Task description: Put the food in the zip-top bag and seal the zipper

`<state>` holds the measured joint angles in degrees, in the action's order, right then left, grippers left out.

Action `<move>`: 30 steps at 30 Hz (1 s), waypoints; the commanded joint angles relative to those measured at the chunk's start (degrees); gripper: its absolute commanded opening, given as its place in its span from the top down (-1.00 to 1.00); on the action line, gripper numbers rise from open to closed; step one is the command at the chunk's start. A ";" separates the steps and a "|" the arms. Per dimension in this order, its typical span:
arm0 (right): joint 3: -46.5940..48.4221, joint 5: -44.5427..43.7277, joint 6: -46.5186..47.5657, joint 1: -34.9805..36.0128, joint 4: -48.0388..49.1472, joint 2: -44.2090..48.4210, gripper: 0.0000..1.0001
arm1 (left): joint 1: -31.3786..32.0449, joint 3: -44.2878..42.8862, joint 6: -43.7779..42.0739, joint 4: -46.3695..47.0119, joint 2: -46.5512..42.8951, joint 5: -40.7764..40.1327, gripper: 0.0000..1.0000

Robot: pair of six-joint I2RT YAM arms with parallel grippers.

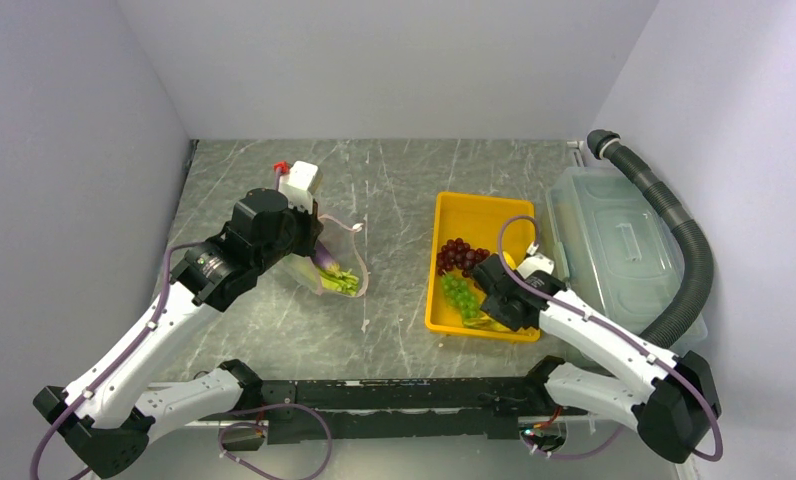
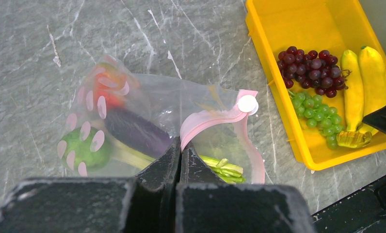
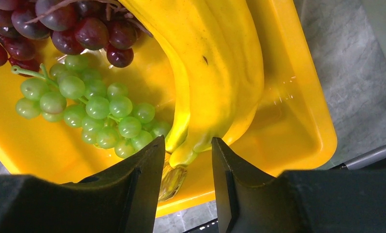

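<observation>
Purple grapes (image 3: 60, 19) partly off-view

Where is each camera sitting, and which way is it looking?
Top external: high behind the bases, looking down on the table; left arm and right arm show.
Left wrist: on the left arm, looking down past the shut left gripper at the zip-top bag.
Right wrist: on the right arm, looking down through the open right gripper at the bananas.
Shared: all views show the yellow tray and green grapes.
</observation>
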<state>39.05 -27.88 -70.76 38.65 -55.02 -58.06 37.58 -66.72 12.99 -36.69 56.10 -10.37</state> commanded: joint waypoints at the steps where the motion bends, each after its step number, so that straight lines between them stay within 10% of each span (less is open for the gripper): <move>1: -2.08 2.09 -1.86 -0.25 -1.14 1.44 0.13 | -0.14 -1.00 0.78 1.35 -0.86 0.48 1.00; 20: -5.82 2.47 -4.36 -0.24 0.09 1.46 0.20 | -0.17 -0.96 0.81 1.35 -0.90 0.36 1.00; 30: -5.12 0.48 -5.60 -0.23 0.37 1.31 0.69 | -0.14 -1.03 0.76 1.27 -0.64 0.27 1.00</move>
<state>33.89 -26.57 -76.31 38.28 -52.62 -56.90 37.58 -66.72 13.02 -36.71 56.10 -10.37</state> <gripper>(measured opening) 0.222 0.012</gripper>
